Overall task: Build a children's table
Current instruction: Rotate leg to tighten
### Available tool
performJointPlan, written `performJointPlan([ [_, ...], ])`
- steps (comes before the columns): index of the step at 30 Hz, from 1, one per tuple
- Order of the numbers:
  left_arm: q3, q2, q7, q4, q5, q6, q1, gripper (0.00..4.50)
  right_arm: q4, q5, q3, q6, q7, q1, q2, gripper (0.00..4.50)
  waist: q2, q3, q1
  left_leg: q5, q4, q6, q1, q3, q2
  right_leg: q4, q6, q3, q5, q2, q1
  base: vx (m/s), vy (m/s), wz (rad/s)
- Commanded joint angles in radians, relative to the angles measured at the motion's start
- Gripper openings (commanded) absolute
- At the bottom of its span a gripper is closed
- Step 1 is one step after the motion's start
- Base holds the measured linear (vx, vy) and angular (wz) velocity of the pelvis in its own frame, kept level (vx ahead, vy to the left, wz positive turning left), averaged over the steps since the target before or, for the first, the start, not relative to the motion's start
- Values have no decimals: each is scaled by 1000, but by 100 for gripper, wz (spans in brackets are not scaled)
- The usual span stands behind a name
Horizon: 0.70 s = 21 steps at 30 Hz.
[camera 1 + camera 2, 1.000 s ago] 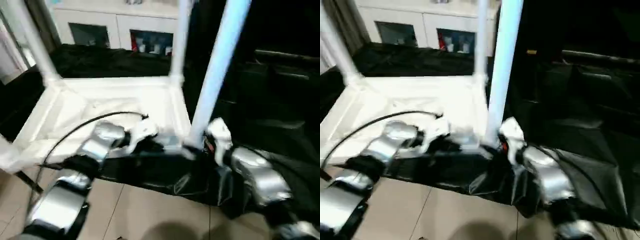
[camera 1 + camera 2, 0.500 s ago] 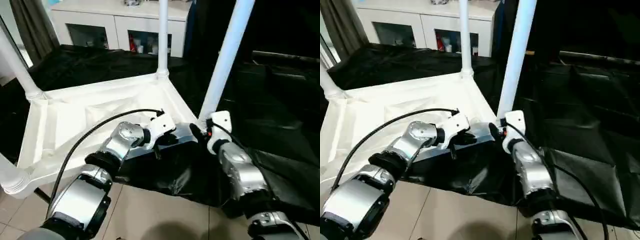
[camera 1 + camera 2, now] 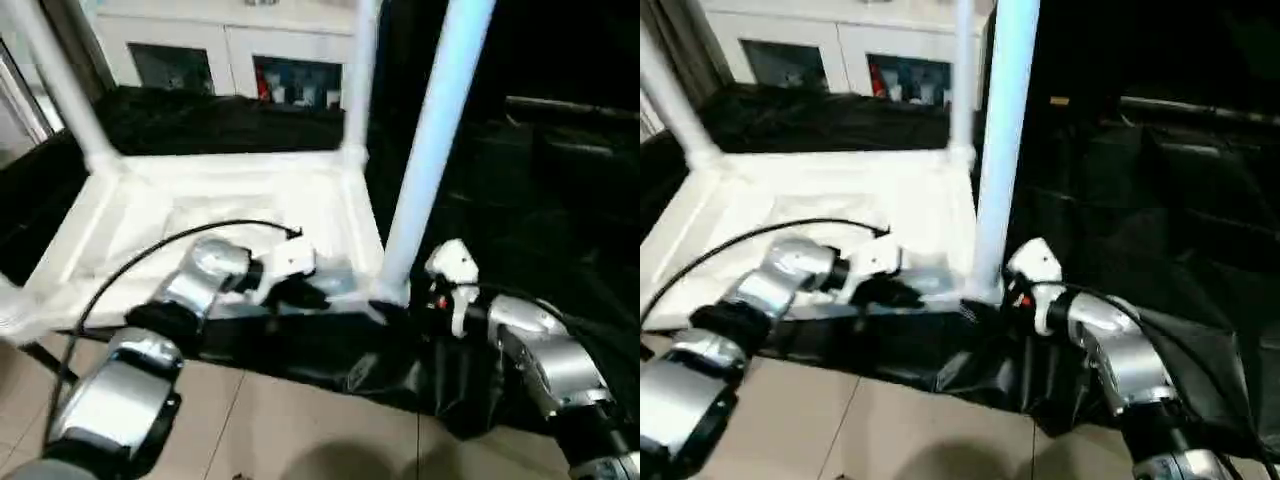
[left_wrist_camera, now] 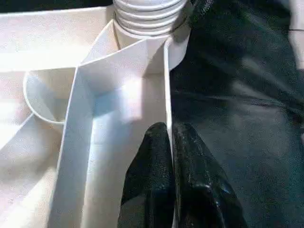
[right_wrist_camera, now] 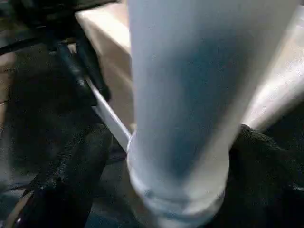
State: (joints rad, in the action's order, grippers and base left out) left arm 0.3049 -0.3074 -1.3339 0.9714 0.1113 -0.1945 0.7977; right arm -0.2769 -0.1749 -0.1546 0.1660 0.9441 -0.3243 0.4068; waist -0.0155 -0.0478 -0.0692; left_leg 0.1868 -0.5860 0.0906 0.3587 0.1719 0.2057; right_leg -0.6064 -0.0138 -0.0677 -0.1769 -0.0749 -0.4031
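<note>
The children's table lies upside down on black cloth, its ribbed white top [image 3: 200, 205] facing up. Four white legs stand in its corner sockets: far left [image 3: 60, 80], far right, near right and near left. My left gripper [image 4: 170, 137] is shut on the thin rim wall of the top, close to the threaded foot of the near right leg [image 4: 149, 14]. My right gripper [image 5: 175, 142] stands open around that leg's foot [image 5: 180, 95], one black finger [image 5: 71, 175] on each side, with a gap showing on one side.
A white cabinet with glass doors [image 3: 230, 50] stands behind the table. Black cloth [image 3: 530, 200] covers the raised surface and hangs over its front edge. Beige floor tiles [image 3: 280, 420] lie below. A black cable [image 3: 150, 255] arcs over my left forearm.
The head camera has swung about, so the whole picture shifted. My right wrist sits slightly further back from the near right leg. The left gripper keeps its hold on the rim.
</note>
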Motion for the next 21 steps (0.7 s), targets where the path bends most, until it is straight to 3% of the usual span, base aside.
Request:
performJointPlan([
  [1, 25, -18, -73, -27, -1, 8, -6, 0, 26, -10, -18, 7, 42, -2, 24, 404, 5, 59, -5, 225, 69, -68, -3, -1, 27, 81, -225, 45, -248, -65, 54, 0, 0, 0],
  [4, 20, -32, -93, -31, -5, 6, -8, 0, 45, -19, -33, 20, 71, 2, 39, 388, 4, 58, -12, 223, 70, -63, -4, 0, 26, 80, -226, 45, -235, -63, 54, 0, 0, 0],
  [5, 18, -34, -93, -29, -6, 4, -8, 0, 45, -11, -39, 20, 81, 2, 40, 388, 14, 59, -15, 216, 69, -64, -3, 1, 26, 78, -224, 45, -223, -64, 55, 0, 0, 0],
  [7, 16, -35, -89, -29, -7, 3, -9, 0, 44, -1, -46, 16, 88, 3, 42, 367, 8, 58, -19, 212, 69, -62, -3, 1, 26, 78, -220, 45, -235, -67, 54, 0, 0, 0],
  [10, 8, -40, -70, -38, -5, 1, -12, 0, 40, 13, -53, 3, 91, 4, 47, 343, 10, 57, -19, 217, 70, -56, -2, 0, 25, 80, -213, 45, -254, -66, 54, 0, 0, 0],
  [18, 7, -37, -62, -37, -6, 0, -12, 0, 23, 4, -39, 0, 61, -3, 34, 278, 9, 57, -18, 213, 71, -52, -4, 0, 25, 80, -209, 45, -248, -65, 53, 0, 0, 0],
  [21, -3, -17, -2, -22, -4, -7, -6, 0, -19, -5, 12, 9, -44, -8, -23, 270, 13, 55, -17, 231, 71, -46, -4, 0, 23, 84, -199, 45, -293, -67, 51, 0, 0, 0],
])
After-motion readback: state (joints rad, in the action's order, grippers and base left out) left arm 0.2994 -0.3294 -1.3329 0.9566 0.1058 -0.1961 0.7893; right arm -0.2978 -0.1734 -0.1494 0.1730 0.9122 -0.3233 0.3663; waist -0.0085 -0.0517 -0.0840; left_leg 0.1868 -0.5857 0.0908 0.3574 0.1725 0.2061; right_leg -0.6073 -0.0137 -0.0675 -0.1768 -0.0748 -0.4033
